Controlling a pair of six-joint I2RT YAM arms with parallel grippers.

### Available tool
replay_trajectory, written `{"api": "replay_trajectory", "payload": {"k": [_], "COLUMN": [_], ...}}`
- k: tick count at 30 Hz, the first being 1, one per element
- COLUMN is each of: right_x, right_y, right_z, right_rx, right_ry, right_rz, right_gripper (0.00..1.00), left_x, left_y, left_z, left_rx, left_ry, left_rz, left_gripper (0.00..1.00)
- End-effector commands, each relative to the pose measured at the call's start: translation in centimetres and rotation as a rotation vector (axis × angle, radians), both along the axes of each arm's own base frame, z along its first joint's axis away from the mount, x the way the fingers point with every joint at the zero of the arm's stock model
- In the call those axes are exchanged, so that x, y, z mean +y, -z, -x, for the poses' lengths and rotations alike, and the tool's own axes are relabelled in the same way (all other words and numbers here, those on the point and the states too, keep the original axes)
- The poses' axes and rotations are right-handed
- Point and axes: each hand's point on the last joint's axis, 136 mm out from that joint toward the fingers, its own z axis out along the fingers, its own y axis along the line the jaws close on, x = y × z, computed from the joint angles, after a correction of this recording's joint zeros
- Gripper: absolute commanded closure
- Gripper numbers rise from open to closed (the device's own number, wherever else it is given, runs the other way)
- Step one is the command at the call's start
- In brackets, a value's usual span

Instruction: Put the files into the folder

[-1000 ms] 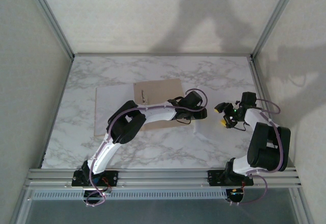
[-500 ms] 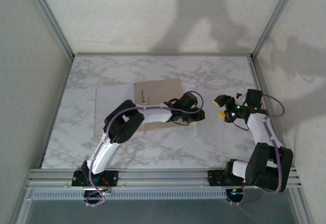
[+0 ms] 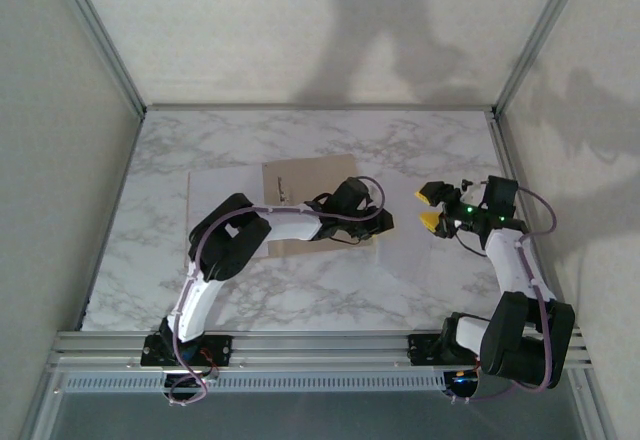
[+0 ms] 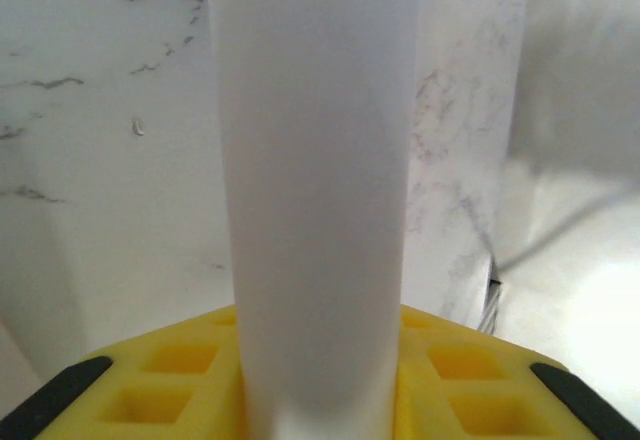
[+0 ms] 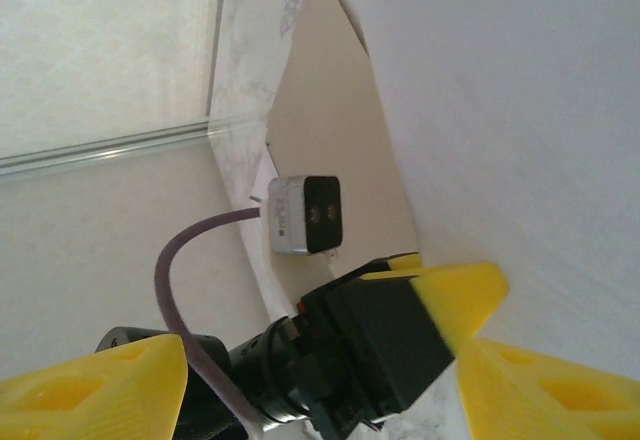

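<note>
I clench a file [image 4: 315,160] in my left pincer [image 3: 390,223] | folder [image 3: 318,175] touching on its left, mid-surface | right pincer [image 3: 429,208] released, farther

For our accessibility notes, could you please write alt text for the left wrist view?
A white paper sheet stands up the middle of the picture, coming from between the yellow fingers of the left gripper at the bottom edge. Behind it lies the white-grey marble table, blurred and shadowed on the right.
</note>
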Motion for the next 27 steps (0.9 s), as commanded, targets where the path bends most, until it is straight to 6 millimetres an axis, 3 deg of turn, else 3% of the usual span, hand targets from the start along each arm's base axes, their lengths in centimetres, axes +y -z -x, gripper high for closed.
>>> {"api": "replay_trajectory", "payload": {"k": [1,18,27], "right_x": [0.9,1.7,2.2], "right_y": [-0.5,-0.3,-2.1], "right_z": [0.4,1.2,1.9], "right_rx": [-0.013,-0.065,-0.131], "right_ry": [-0.018,-0.058,-0.101], "right_rz": [-0.077,-0.129,-0.136], "right_gripper": [0.28,0.23,0.21], "left_x": [0.2,4.8,7.2], "left_y": [-4.2,-9.3,-14.1], "left_z": [-0.5,-0.6,-0.3], "left_rx": [-0.031,-0.060,-0.139], "left_ry": [-0.004,-0.054,-0.075], "left_rz": [0.114,0.229,0.249], "left_gripper": [0.68,0.71,0.70]}}
